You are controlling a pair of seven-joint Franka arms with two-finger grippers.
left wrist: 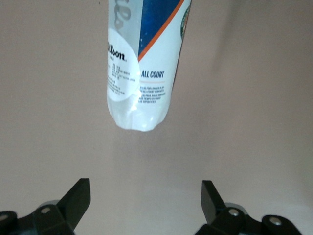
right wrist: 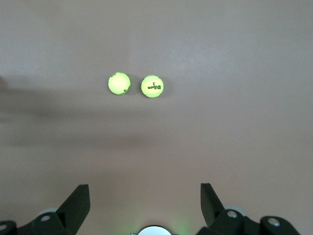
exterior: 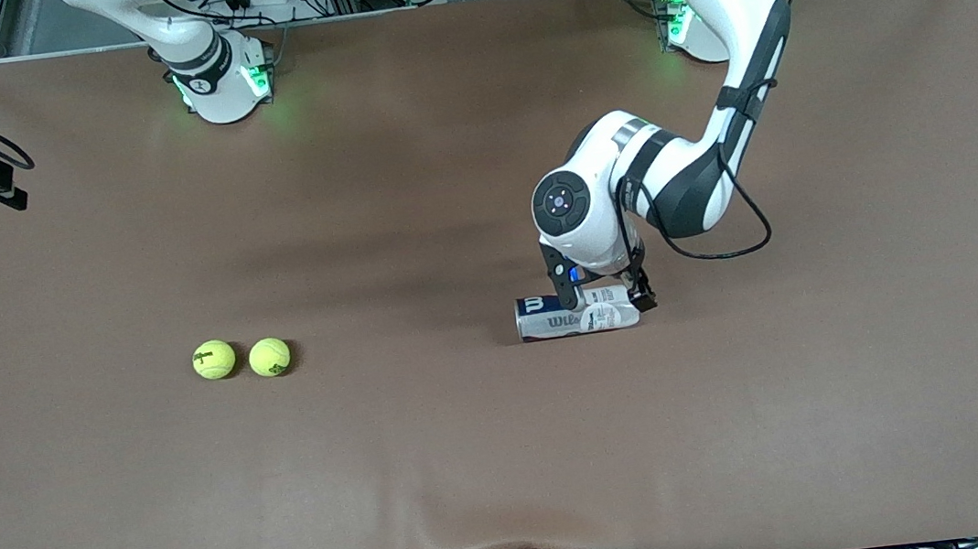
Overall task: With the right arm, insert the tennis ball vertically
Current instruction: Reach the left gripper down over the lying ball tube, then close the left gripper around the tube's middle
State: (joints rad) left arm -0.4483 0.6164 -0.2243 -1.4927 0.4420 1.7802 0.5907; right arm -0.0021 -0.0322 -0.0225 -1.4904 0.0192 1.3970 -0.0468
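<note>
The can point(exterior: 577, 312) lies on its side near the middle of the table point(exterior: 473, 460), a bit toward the left arm's end. On it I read "Wilson" in dark letters on white, and in the left wrist view "ALL COURT" on the white part, w/ an orange stripe; the small print is too fine to read.

2 tennis balls point(exterior: 214, 359) point(exterior: 269, 357) sit just beside each other, toward the right arm's end, well apart from the can. One shows "Wilson" and a "3" in the right wrist view point(right wrist: 152, 86); the other point(right wrist: 119, 83) has a mark I cannot read.

Surface: brown sheet w/ a wrinkle at the edge nearest the front camera. Metal frames, cables at the edge by the robot bases.

Left gripper point(exterior: 604, 289) is low over the can, fingers point(left wrist: 76, 198) spread wide, grasping nothing. Right gripper point(right wrist: 145, 203) is high above the table, fingers apart, empty
</note>
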